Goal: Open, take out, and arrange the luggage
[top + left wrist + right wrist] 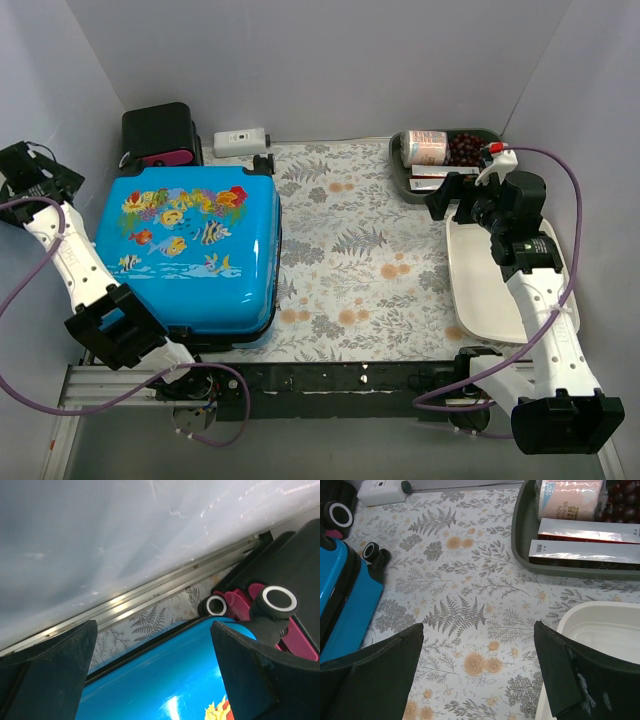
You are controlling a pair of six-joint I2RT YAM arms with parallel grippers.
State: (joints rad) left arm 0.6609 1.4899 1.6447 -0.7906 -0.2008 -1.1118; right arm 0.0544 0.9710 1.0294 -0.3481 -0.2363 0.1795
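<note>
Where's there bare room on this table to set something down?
Bare: the floral cloth between the bright-blue fish-print hard-shell suitcase and the shallow white plastic tray. Crowded: the filled dark-green tray far right; the black box and small white device far left.

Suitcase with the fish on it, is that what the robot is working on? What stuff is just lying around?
For the job:
- blue suitcase, lying flat and shut

Just lying about:
- black box with pink drawers
- small white gadget
- green tray holding a wrapped roll, flat boxes and dark red balls
- white tray
</note>
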